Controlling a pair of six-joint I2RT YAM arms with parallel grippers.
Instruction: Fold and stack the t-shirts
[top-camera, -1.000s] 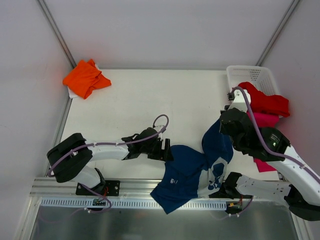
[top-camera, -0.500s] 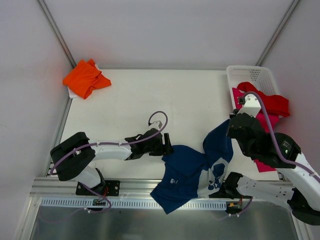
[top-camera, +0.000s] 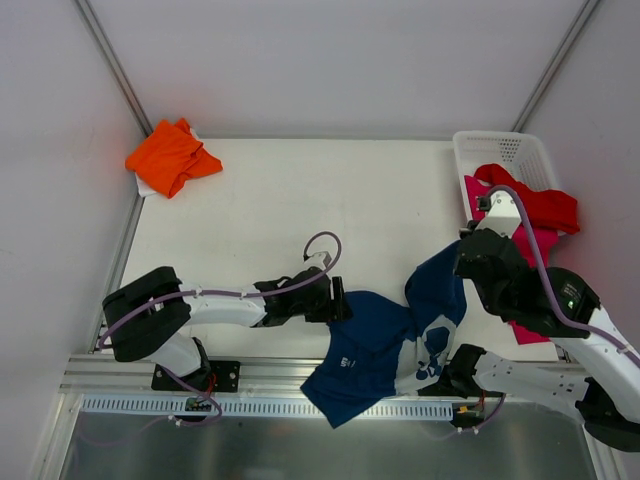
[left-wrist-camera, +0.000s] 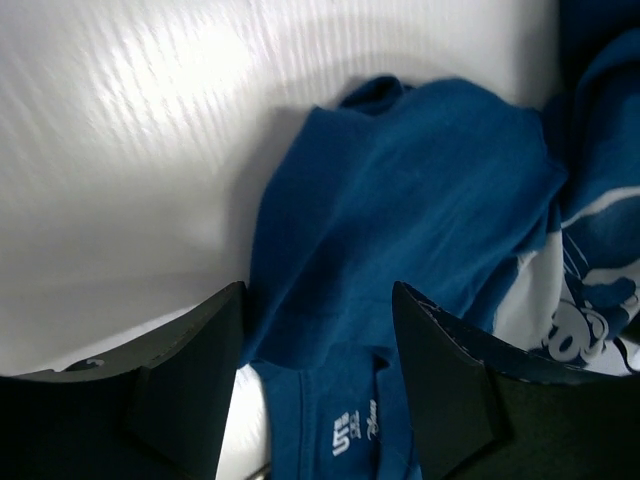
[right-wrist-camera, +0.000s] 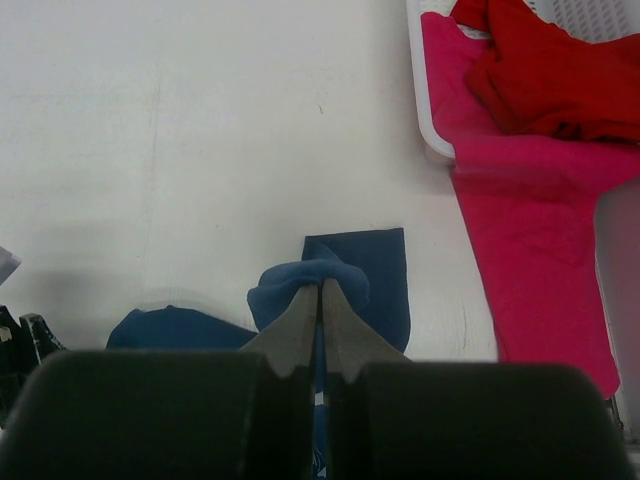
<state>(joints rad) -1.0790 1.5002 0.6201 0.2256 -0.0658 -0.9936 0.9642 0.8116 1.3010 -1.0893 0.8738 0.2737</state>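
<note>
The navy t-shirt (top-camera: 375, 330) lies crumpled at the table's near edge, its pale print (top-camera: 432, 345) facing up on the right. My right gripper (right-wrist-camera: 320, 285) is shut on a raised fold of the navy t-shirt (right-wrist-camera: 375, 270). My left gripper (left-wrist-camera: 320, 370) is open and low over the shirt's left side (left-wrist-camera: 420, 200), one finger on each side of the cloth near the collar label (left-wrist-camera: 350, 435). In the top view the left gripper (top-camera: 338, 300) sits at the shirt's left edge. An orange t-shirt (top-camera: 170, 155) lies at the far left corner.
A white mesh basket (top-camera: 500, 150) stands at the far right, with a red t-shirt (top-camera: 535, 205) in it and a magenta-pink one (right-wrist-camera: 530, 230) hanging over its rim onto the table. Part of the navy shirt droops over the near table edge (top-camera: 250, 375).
My left gripper has edged onto the navy shirt's left edge and its jaws have narrowed. My right arm shifted right with the fold in it, then held still.
</note>
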